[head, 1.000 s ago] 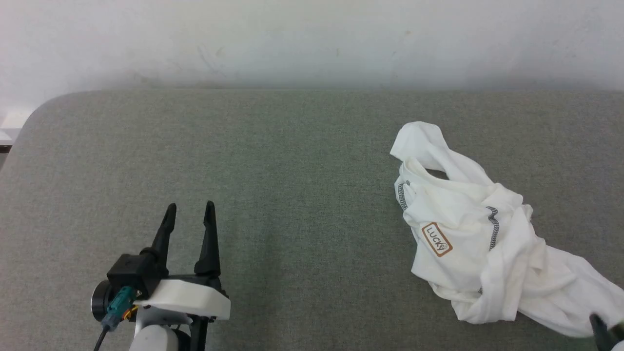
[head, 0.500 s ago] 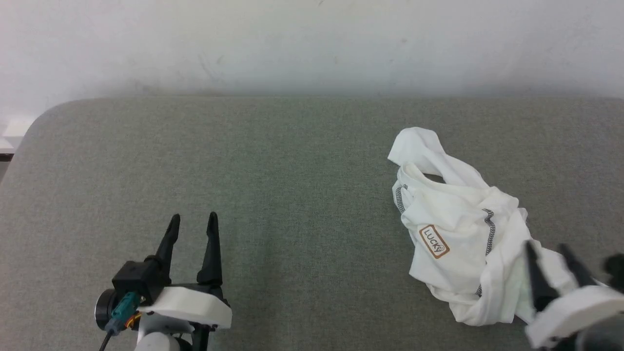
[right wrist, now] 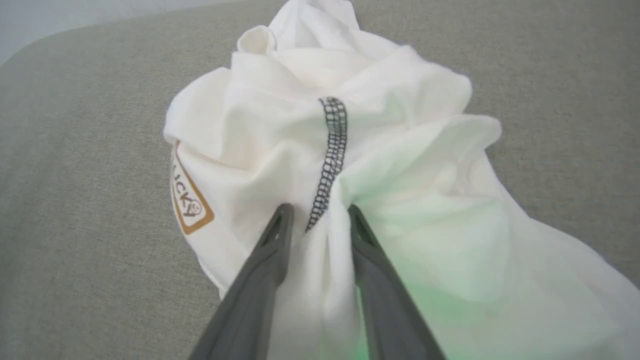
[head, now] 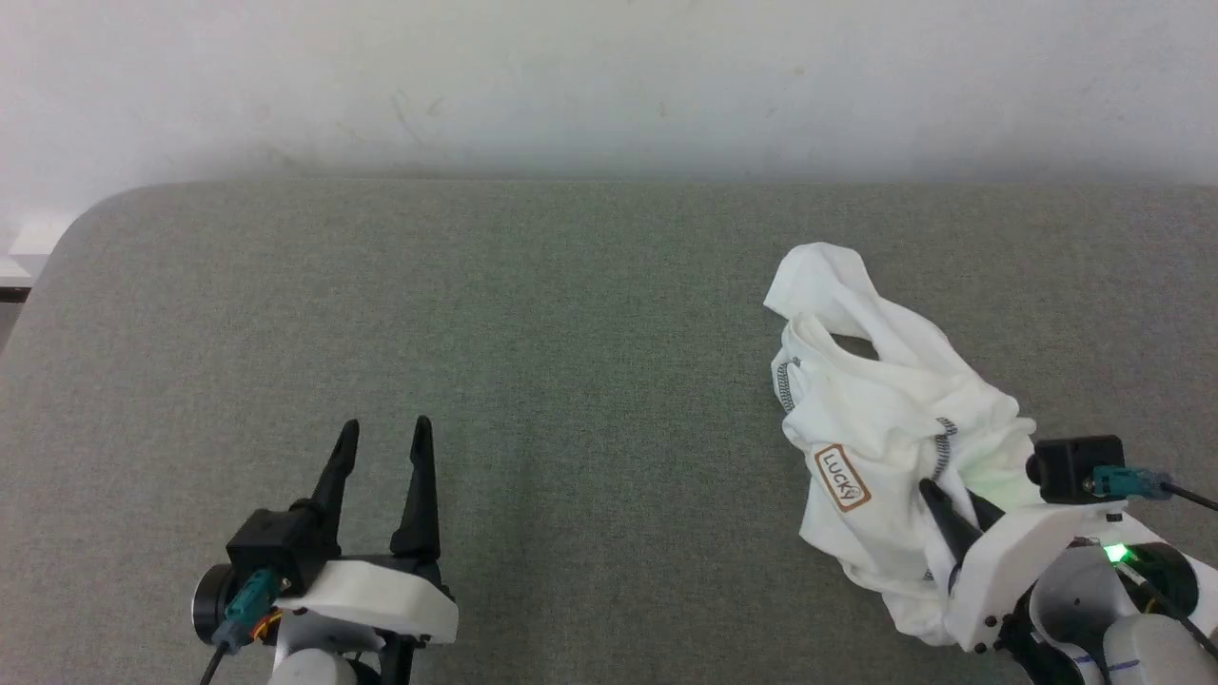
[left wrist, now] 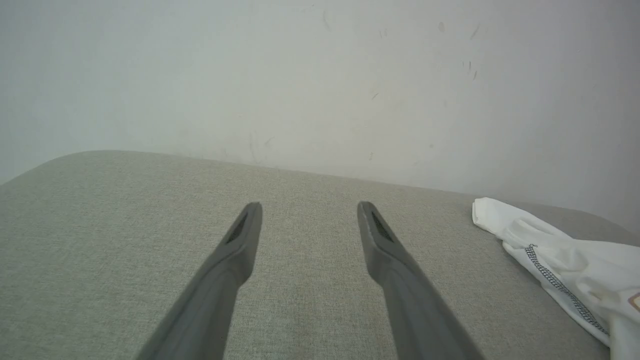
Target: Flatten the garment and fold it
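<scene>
The garment (head: 885, 419) lies crumpled on the right side of the grey-green padded table (head: 571, 333), white with dark seam stitching and a brown-bordered "LUCKY" patch (head: 842, 478). My right gripper (head: 952, 495) is at its near side, fingers pushed into the cloth. In the right wrist view the fingers (right wrist: 272, 250) stand apart with gathered fabric below a stitched seam (right wrist: 330, 150) between them, the right gripper (right wrist: 318, 212) half open and closing on the garment (right wrist: 310, 130). My left gripper (head: 384, 428) rests open at the lower left, far from the shirt, nothing between its fingers (left wrist: 380, 245). The garment's edge (left wrist: 575, 260) shows at right there.
A white wall (head: 609, 86) runs along the table's far edge. The table's far left corner (head: 76, 219) is rounded, with a drop beyond it. Bare padded surface stretches between the left gripper and the shirt.
My right arm has come up from the lower right edge onto the garment and its fingers are closing on the cloth, bunching it. The left gripper has stayed open and shifted slightly.
</scene>
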Robot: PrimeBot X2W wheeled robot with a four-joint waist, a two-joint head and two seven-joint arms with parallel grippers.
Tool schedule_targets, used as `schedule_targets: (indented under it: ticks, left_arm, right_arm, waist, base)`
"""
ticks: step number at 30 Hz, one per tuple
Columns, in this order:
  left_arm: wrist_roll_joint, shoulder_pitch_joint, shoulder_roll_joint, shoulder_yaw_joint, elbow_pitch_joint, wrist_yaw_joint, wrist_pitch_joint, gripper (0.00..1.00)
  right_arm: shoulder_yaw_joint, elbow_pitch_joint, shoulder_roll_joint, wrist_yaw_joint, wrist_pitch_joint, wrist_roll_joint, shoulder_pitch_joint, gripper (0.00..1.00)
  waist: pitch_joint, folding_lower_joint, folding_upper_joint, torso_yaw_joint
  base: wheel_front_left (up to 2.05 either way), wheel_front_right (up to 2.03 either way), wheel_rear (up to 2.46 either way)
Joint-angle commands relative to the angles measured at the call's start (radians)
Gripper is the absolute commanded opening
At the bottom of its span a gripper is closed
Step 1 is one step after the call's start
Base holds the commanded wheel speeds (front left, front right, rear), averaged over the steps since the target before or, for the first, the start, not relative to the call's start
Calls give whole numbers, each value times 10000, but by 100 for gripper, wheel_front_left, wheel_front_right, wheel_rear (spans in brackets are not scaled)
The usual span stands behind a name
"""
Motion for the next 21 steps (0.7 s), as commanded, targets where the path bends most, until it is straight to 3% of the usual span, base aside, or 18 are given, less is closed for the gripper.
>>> schedule_targets:
  ticks: [1,7,12,16,17,18,21]
  left_arm:
    - [-8,-45,-15,7,17,-53,-47,100]
    - [18,-25,-16,46,27,-51,-47,100]
    - [62,-13,-16,60,59,-80,-47,100]
    - [64,19,-17,7,67,-38,-47,100]
    - [53,24,-17,7,77,-36,-47,100]
    - [41,33,-17,8,106,-36,-47,100]
    - [36,57,-16,44,162,-34,-47,100]
  right_arm:
    - [194,-128,-21,-7,-126,122,-254,0]
    - [2232,-1212,-93,-7,-995,641,-354,0]
    - [4787,-1402,-340,-7,-396,1716,149,0]
    - [5983,-788,-665,-7,20,2204,492,0]
    - [6110,-676,-719,-7,-77,2211,502,31]
    - [6174,-629,-733,-7,-299,2210,494,96]
    - [5969,-772,-609,-7,-1394,2201,472,100]
  waist:
    - [0,-1,-1,-4]
    - [-126,-1,-1,-77]
    - [-192,-1,-1,-115]
    - [-187,-1,-1,-125]
    - [-178,-1,-1,-132]
    - [-175,-1,-1,-143]
    - [-207,-1,-1,-189]
  base:
    - [0,0,0]
    - [0,0,0]
    - [0,0,0]
    - [0,0,0]
    - [0,0,0]
    - [0,0,0]
    - [0,0,0]
